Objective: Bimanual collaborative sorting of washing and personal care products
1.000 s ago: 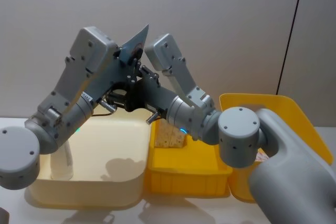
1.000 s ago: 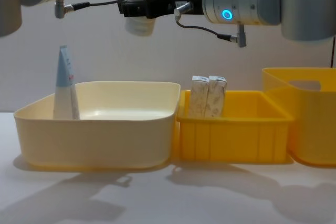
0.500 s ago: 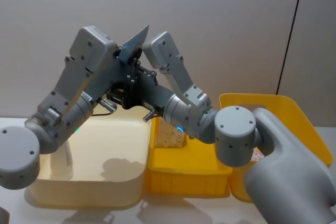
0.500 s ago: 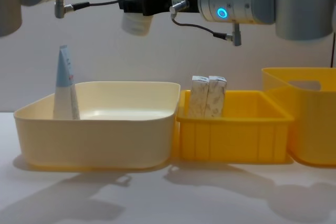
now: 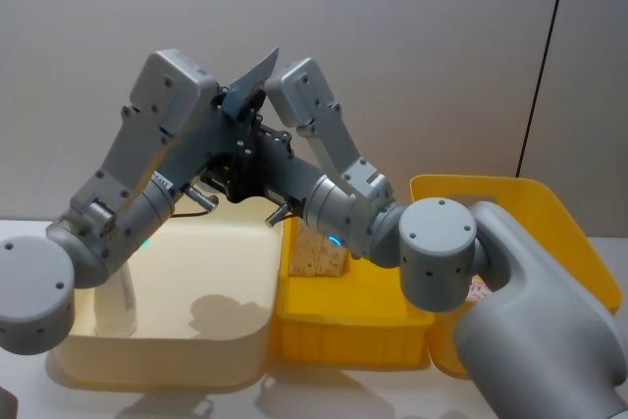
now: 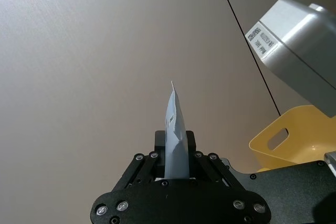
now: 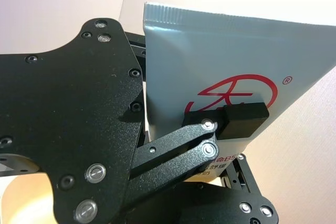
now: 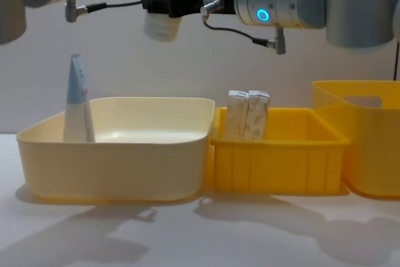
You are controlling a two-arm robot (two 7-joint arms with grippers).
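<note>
A white squeeze tube [image 5: 254,73] with a pale-blue crimped end and a red logo [image 7: 220,61] hangs high above the cream bin [image 8: 112,161], cap [image 8: 162,27] pointing down. My left gripper [image 6: 176,167] is shut on it near the crimped end, one of its pads [image 7: 242,118] pressing by the logo. My right gripper [image 8: 170,4] reaches in from the right and grips the tube just above the cap. A second tube [image 8: 78,101] stands upright in the cream bin's left corner. Two beige-marbled cartons [image 8: 248,115] stand in the yellow tray [image 8: 275,167].
A taller yellow bin [image 8: 369,142] with a handle slot stands at the far right. Both arms cross above the cream bin [image 5: 167,360] and the tray [image 5: 343,336]. White tabletop runs in front of the containers.
The right arm has shifted slightly left, and the tube's cap has moved a little left and up with it. The left arm has stayed put.
</note>
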